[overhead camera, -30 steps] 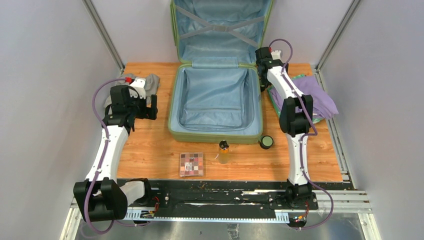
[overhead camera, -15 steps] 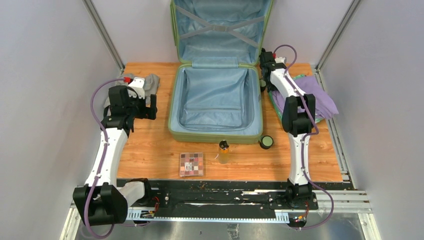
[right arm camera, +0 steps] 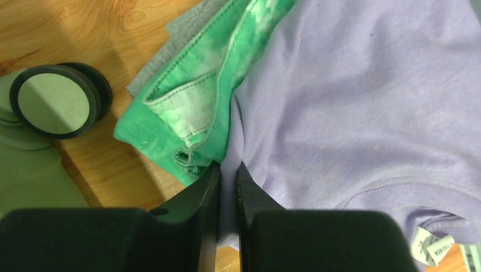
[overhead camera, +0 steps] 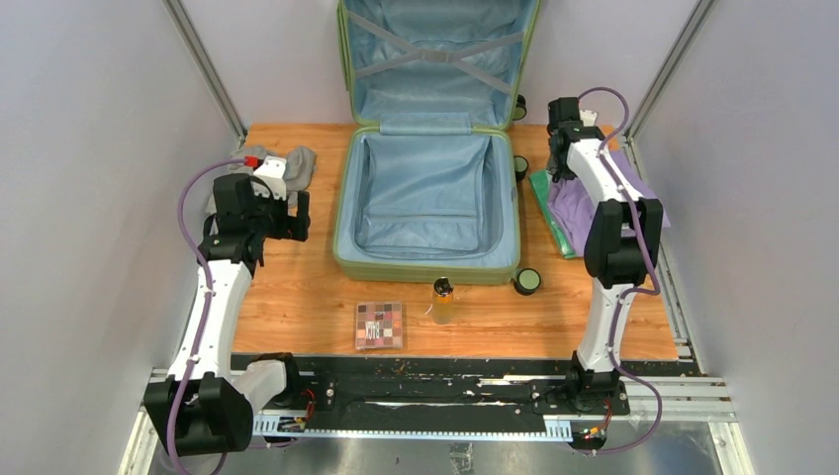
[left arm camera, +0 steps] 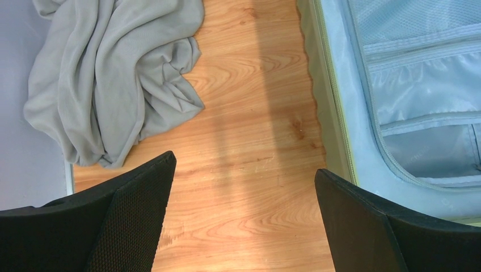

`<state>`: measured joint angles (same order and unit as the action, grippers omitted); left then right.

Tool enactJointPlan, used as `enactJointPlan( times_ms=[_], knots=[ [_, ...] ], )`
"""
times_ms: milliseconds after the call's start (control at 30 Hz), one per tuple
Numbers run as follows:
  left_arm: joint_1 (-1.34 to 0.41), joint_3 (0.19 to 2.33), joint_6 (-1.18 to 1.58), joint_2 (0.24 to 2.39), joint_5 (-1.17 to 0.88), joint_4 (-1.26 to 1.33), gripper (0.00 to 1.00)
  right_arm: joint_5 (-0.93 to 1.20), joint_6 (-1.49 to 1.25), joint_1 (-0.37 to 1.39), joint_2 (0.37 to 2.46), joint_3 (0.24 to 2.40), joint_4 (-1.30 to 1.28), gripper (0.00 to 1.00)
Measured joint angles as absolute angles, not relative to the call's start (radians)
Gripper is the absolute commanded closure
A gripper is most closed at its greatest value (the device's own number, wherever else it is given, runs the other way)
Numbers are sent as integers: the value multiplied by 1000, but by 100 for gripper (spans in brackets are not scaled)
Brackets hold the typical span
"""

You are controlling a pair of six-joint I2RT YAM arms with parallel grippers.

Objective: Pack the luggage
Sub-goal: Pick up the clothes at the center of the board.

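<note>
luggage (overhead camera: 427,198): lying open, lid standing up, awaiting clothes.
left claw (left arm camera: 244,165): hovering released; grey cloth (left arm camera: 113,73) ahead-left.
right claw (right arm camera: 227,166): clenching nearly shut over purple shirt (right arm camera: 363,102); grip unclear.

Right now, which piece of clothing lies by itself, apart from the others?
The grey cloth, crumpled to the left of the luggage. The purple shirt and the green garment are stacked together on the right.

A robotics lab cell: plain pale wall panels (overhead camera: 89,148) close in the wooden tabletop (overhead camera: 297,287) on three sides, aluminium rails (overhead camera: 203,64) rise from its far corners, and the left arm (overhead camera: 220,287) and right arm (overhead camera: 599,317) are bolted to a black plate (overhead camera: 435,381) along its near edge
</note>
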<state>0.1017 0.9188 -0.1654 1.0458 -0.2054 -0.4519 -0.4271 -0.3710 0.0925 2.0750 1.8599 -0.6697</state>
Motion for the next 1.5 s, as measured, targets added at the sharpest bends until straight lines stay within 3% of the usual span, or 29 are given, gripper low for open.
enactJointPlan(
  times_ms=[400,767,967,1167,1233,1333,1367,1500],
  knots=[
    [102,918,-176,1024,-205,-455,0,-87,-321,39,1928,1764,-607,100],
    [102,918,-197,1010,-186,-468,0,170,-233,144,1836,1764,-656,100],
    [102,918,-212,994,-176,-479,0,187,-210,211,1828,1764,-680,100],
    [102,918,-230,973,-172,-492,0,74,-235,131,1832,1764,-682,100],
    [102,918,-234,965,-172,-497,0,3,-249,88,1846,1764,-682,85],
    [102,918,-236,956,-172,-499,0,-61,-266,45,1898,1779,-689,41],
    [102,918,-237,953,-172,-500,0,-68,-273,38,1924,1794,-698,32],
    [102,918,-242,942,-172,-504,0,-62,-291,33,2038,1890,-749,11]
  ],
)
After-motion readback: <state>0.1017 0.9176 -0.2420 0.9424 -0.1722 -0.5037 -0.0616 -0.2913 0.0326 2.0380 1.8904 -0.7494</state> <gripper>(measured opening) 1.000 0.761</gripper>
